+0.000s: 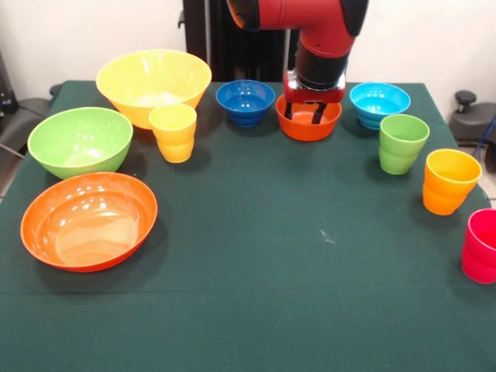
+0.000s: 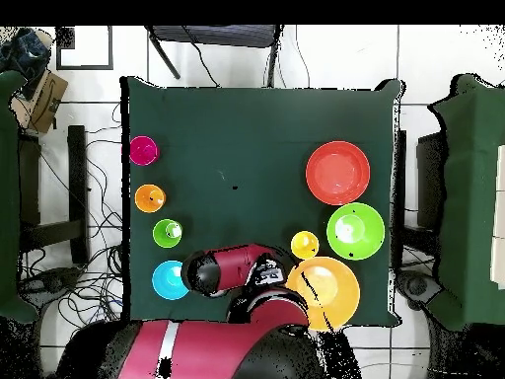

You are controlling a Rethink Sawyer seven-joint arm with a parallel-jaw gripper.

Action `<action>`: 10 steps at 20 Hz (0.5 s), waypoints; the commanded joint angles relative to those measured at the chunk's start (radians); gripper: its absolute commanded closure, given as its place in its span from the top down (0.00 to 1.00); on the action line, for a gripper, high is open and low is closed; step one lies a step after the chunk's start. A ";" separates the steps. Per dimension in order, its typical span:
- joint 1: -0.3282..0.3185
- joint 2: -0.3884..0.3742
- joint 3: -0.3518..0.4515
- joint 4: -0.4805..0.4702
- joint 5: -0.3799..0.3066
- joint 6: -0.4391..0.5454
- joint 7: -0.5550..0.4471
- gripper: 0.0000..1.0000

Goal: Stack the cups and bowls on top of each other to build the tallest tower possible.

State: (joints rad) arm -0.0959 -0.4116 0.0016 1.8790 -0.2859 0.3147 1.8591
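Hanging over the small orange bowl (image 1: 308, 122) at the worktop's (image 1: 256, 263) far edge, the claw (image 1: 306, 113) has its dark fingers (image 1: 318, 114) spread and dipped inside the rim, gripping nothing visible. Every piece stands upright, mouth up, none stacked (no tower). Big bowls, orange (image 1: 88, 220), green (image 1: 80, 140) and yellow (image 1: 153, 85), crowd the front view's left side; the green (image 1: 402, 142), orange-yellow (image 1: 449, 180) and pink-red (image 1: 480, 245) cups line the right edge. Middle and near worktop lie open.
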 commanded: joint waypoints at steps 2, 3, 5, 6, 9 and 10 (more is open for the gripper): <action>-0.045 0.095 0.097 -0.272 -0.058 -0.093 -0.015 1.00; -0.046 0.097 0.099 -0.279 -0.061 -0.090 -0.019 1.00; -0.050 0.099 0.103 -0.290 -0.067 -0.082 -0.029 1.00; -0.054 0.101 0.109 -0.297 -0.071 -0.074 -0.036 1.00; -0.062 0.106 0.120 -0.312 -0.082 -0.060 -0.045 1.00; -0.065 0.107 0.125 -0.318 -0.087 -0.054 -0.048 1.00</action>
State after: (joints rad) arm -0.1185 -0.4067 0.0302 1.8497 -0.3071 0.3850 1.8591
